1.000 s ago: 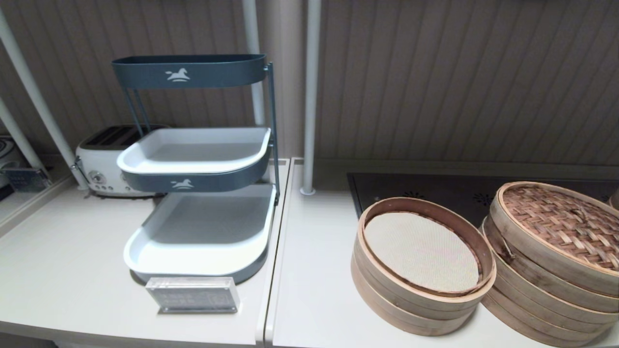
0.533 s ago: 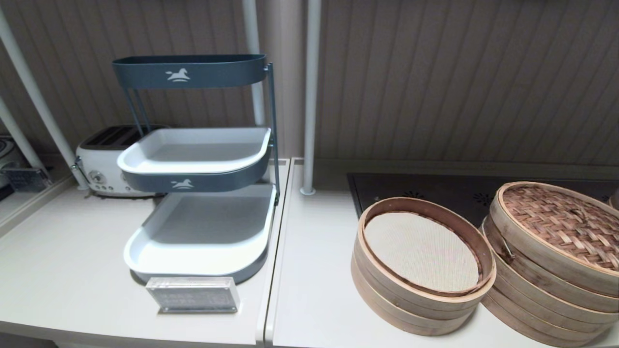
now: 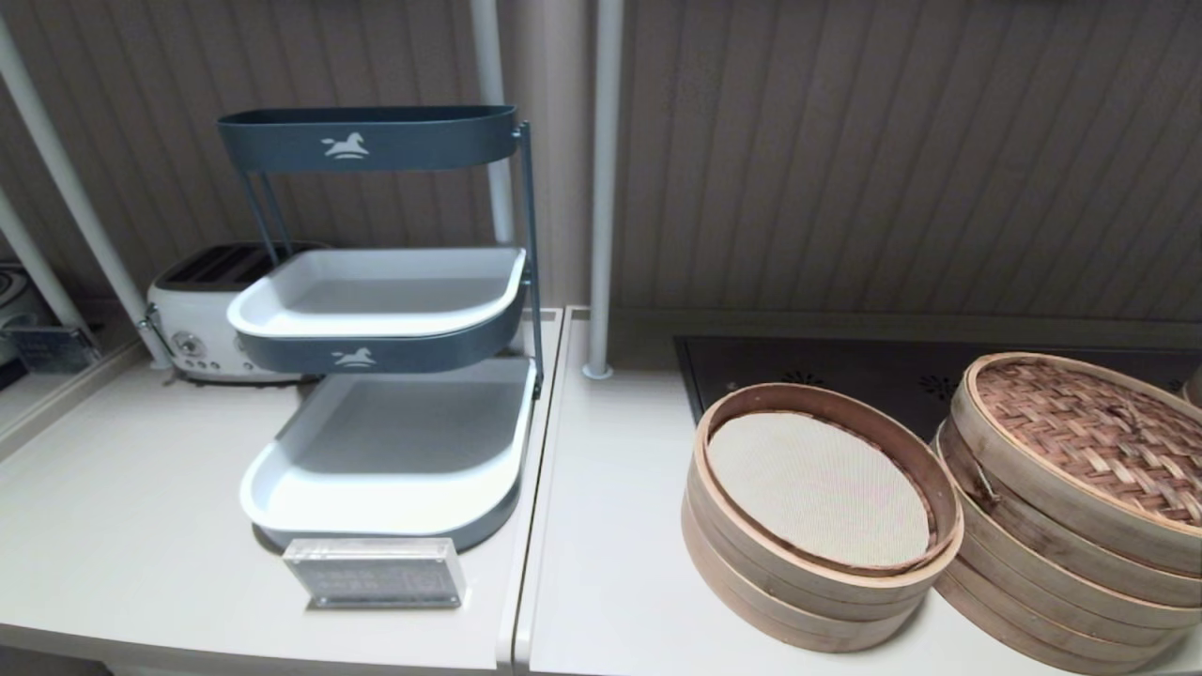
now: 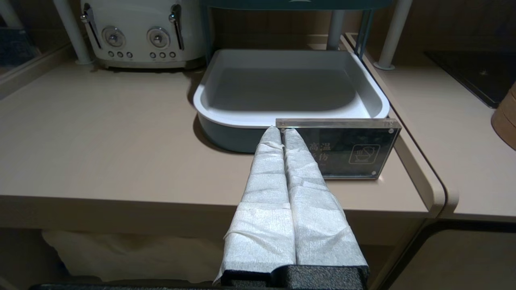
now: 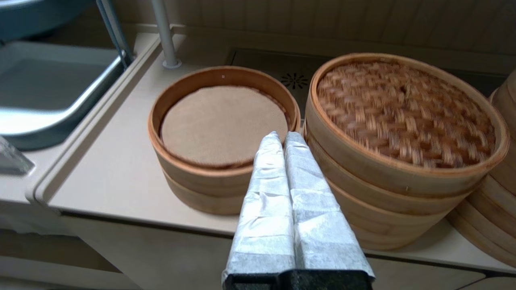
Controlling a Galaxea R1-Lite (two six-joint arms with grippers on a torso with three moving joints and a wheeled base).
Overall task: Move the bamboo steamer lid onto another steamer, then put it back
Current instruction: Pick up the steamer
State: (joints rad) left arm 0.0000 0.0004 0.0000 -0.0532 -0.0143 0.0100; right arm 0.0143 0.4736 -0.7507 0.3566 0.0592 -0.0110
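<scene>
Judging by the layout, your lid (image 3: 1094,437) sits on the other steamer (image 5: 403,193); returning it remains. The left (image 4: 281,131) gripper hangs back while the right (image 5: 281,136) one rises, both with fingers pressed together.

You face a pale tabletop (image 3: 131,507) split by a seam into two sections. Behind it stands a wall (image 3: 845,160) of vertical grooved panels, with white poles (image 3: 601,188) rising from the surface. On the left section you see a three-tier rack (image 3: 376,310) of grey-blue trays, a white toaster (image 3: 192,319) behind it, and a clear acrylic sign (image 3: 376,573) in front. A dark hob (image 3: 845,376) is set into the right section.
</scene>
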